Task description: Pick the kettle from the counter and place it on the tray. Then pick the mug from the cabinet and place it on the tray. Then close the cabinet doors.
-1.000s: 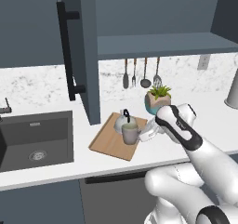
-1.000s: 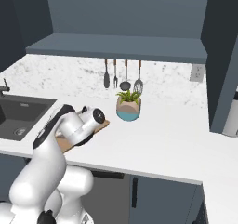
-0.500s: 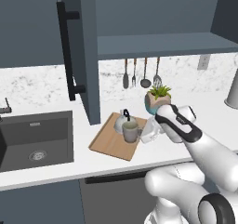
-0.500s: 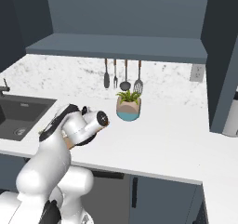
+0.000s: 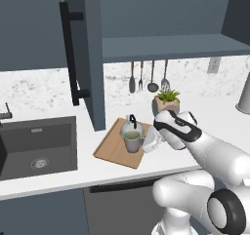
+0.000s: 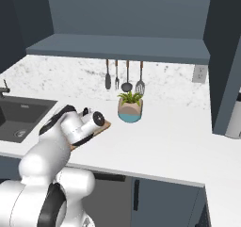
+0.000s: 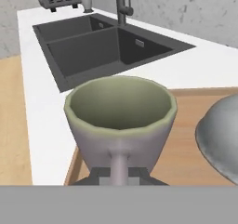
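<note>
The mug (image 5: 132, 141) sits on the tray (image 5: 113, 146), right in front of the kettle (image 5: 131, 127). The tool (image 5: 150, 142) is at the mug's handle; I cannot tell if it grips.

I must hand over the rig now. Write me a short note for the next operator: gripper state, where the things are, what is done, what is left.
Gripper: low at the tray's right edge, its tips on either side of the mug's handle; whether it grips or has let go cannot be told.
Mug: upright over the tray, right in front of the kettle.
Kettle: standing on the tray.
Cabinet door: open, with the shelf exposed.
Done: kettle placed; mug brought to the tray.
Left: confirm the mug's release, pull the arm back, close the doors.
</note>
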Tool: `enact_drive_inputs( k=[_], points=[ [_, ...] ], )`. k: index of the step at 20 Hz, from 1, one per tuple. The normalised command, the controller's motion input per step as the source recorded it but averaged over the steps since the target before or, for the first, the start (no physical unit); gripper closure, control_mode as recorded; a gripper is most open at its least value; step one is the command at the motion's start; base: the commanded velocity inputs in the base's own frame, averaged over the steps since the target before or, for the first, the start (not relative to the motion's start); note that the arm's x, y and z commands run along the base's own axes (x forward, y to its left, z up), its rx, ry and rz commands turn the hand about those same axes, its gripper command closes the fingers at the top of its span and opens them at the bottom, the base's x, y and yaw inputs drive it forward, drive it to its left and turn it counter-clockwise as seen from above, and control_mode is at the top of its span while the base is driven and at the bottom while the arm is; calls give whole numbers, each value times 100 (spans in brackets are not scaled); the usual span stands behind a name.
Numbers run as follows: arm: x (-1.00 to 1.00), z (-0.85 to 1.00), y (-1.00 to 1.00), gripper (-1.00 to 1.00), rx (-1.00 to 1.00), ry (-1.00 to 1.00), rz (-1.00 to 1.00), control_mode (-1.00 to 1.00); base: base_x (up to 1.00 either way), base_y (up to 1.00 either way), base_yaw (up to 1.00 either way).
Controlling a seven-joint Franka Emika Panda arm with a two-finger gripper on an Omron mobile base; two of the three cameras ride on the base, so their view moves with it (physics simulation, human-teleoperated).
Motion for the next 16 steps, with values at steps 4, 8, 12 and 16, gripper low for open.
enact_drive_inputs(
  k=[4, 8, 12, 16],
  points=[
    [8, -44, 27, 100, -1, -2, 0, -100, 0, 0, 0],
    [2, -43, 26, 100, 0, -6, 0, -100, 0, 0, 0],
    [0, -34, 16, 100, 0, -8, 0, -100, 0, 0, 0],
    [0, -22, 8, 100, 0, -11, 0, -100, 0, 0, 0]
  ],
)
